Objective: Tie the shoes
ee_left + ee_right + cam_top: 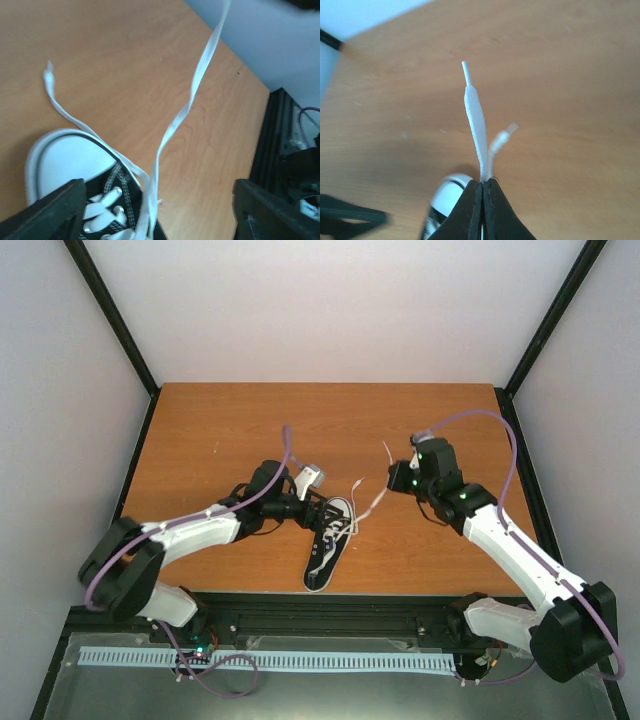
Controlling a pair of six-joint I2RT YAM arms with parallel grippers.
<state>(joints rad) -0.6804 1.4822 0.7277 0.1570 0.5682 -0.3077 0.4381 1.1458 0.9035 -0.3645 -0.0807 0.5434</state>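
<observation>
Between the closed fingers of my right gripper [483, 182] I hold one lace [475, 107], rising from the shoe [70, 160]. My left gripper [157, 202] gapes wide over it; the loose lace [70, 115] lies ahead-left, nearer that arm.

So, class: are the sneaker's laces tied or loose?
Loose: right tool pinches one lace end aloft; the other end trails across the table.
</observation>
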